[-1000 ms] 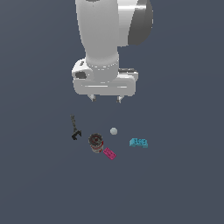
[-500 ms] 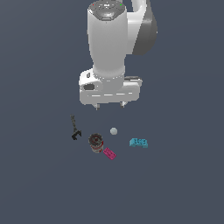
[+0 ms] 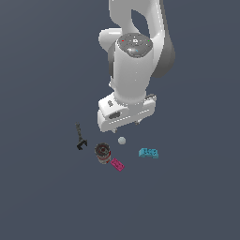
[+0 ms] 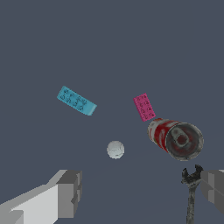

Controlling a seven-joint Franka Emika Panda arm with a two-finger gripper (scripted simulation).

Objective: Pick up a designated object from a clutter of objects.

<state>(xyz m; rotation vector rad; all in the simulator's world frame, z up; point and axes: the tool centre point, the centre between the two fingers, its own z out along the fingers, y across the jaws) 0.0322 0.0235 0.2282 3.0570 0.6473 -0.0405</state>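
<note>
Wrench [image 3: 80,138]: farthest toward the exterior view's left, well apart from your target; leave it alone.
Can [image 3: 102,152]: stands upright on the bench [image 3: 42,197], with the pink brick [image 3: 117,164] just beside it. Keep both out of your descent path.
Ball [image 3: 122,140]: sits almost under the end effector [image 3: 127,125]. It would likely roll at a touch, so don't come down here.
End effector: spread wide and empty in the wrist view, fingers [image 4: 70,192] well apart, hanging above the bench.
Cyan brick [image 3: 148,153]: your target, alone toward the exterior view's right, clear of the rest. Shift over it first, turn so the fingers straddle its short sides, then descend straight and close.
</note>
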